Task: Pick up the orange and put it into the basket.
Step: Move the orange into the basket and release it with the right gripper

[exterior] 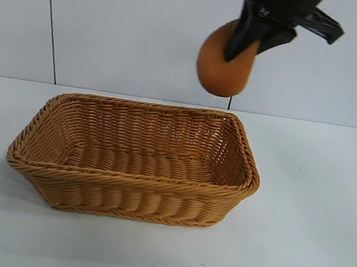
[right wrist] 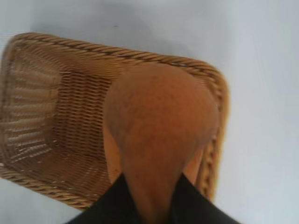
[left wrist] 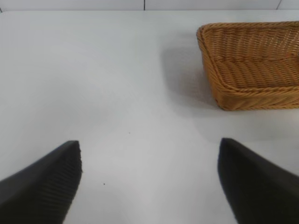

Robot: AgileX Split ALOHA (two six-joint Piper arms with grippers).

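My right gripper point(exterior: 253, 40) is shut on the orange point(exterior: 221, 66), a dull-orange fruit, and holds it high in the air above the far right corner of the basket point(exterior: 58, 171). In the right wrist view the orange point(right wrist: 159, 126) fills the middle between my black fingers point(right wrist: 117, 203), with the wicker basket point(right wrist: 42, 84) open and empty below it. My left gripper point(left wrist: 149, 186) is open and empty, high over bare table, with the basket point(left wrist: 219, 88) some way off from it.
The white table point(exterior: 309, 247) surrounds the basket on all sides. A white wall point(exterior: 127, 25) with a dark vertical seam stands behind.
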